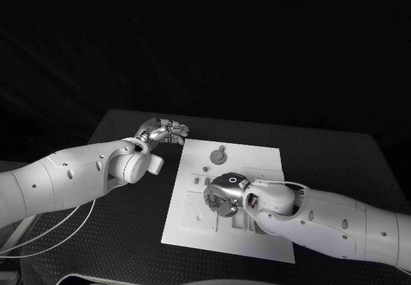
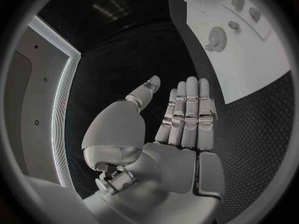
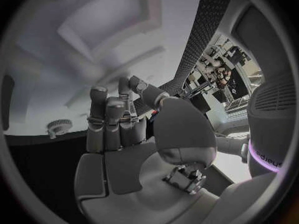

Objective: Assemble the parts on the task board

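Fingers [image 2: 187, 115] of the left hand [image 1: 163, 131] straight and side by side, thumb standing off, palm bare, nothing held; poised over the black table [image 1: 128, 237] just off the board's [image 1: 201, 231] far left corner, not touching it. Fingers [image 3: 112, 122] of the right hand [image 1: 224, 193] curled in toward the thumb, thumb tip closed against the index finger, a small part pinched between them, mostly hidden in the right wrist view; hovering low over the middle of the board, palm down, whether the tips touch the plate cannot be told. Just beyond the right hand, toward the far edge of the board, a round grey gear [image 1: 219, 156] lying flat on the white surface, apart from both hands; same gear seen at [image 2: 216, 37] and [image 3: 58, 128]. Near it in the left wrist view, small raised blocks [image 2: 237, 3] standing on the board, kind not clear. Around and under the right hand, recesses and slots [image 1: 199, 180] in the plate, partly hidden by the hand. Board flat in the middle of the table, long side running away from the robot. Left arm's cables [image 1: 51, 234] trailing over the table's near left corner.
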Action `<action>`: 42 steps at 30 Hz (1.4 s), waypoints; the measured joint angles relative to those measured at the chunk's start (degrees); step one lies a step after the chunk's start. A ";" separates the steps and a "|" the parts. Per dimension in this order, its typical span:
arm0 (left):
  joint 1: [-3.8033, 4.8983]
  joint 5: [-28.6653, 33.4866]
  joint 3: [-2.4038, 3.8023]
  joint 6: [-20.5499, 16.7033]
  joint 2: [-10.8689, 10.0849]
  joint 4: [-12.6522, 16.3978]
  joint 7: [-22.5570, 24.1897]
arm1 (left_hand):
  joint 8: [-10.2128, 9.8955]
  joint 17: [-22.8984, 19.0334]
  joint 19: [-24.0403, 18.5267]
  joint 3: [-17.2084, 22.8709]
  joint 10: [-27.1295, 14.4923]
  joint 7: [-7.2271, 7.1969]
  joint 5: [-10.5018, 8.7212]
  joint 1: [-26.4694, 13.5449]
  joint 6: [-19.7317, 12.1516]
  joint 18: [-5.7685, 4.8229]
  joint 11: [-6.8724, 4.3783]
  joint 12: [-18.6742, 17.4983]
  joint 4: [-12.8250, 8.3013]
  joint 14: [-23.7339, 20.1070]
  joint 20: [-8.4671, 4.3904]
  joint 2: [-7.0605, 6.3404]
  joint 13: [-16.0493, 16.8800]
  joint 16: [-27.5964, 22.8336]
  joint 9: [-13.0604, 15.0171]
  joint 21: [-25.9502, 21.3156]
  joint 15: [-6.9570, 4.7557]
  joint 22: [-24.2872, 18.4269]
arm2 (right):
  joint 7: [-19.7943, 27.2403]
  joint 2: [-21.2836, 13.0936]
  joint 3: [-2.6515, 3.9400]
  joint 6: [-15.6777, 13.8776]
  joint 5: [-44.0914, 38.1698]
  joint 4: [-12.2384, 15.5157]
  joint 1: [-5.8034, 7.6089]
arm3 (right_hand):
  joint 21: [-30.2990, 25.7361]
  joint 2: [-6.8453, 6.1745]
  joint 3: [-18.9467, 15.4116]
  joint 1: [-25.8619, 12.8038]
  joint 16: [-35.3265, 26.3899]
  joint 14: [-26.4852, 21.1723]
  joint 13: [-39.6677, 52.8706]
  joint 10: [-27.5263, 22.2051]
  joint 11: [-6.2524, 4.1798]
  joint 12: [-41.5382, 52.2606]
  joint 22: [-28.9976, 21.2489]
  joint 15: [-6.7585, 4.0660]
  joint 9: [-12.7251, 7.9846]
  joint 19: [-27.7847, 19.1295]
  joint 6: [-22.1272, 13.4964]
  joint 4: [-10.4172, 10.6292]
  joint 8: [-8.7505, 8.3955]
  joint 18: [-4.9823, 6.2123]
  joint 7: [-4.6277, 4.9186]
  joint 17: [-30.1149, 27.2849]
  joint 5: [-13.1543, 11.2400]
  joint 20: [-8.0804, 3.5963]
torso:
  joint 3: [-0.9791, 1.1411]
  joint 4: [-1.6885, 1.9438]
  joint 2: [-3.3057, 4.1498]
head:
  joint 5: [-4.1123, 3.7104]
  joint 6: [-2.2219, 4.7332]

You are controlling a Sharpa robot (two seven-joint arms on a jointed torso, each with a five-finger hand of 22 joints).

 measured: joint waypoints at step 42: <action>0.00 -0.21 -0.02 0.42 -0.29 0.10 -0.22 | 0.00 0.19 -0.63 -0.16 -0.41 0.00 0.55 0.00 0.00 0.00 0.00 -0.22 -0.16 -0.23 0.20 0.00 0.00 -0.45 -0.15 0.00 0.23 -0.36 | 0.29 -4.23 -0.18 -2.83 2.91 3.11 0.60 | 0.00 -7.48 -6.34 -5.09 0.00 0.09 -0.21 -1.04 0.82 -1.40 -0.02 0.50 -3.03 -0.01 -8.07 0.32 -5.11 0.04 2.34 0.07 0.02 0.22 | 0.09 -0.06 -0.02 | -0.43 0.49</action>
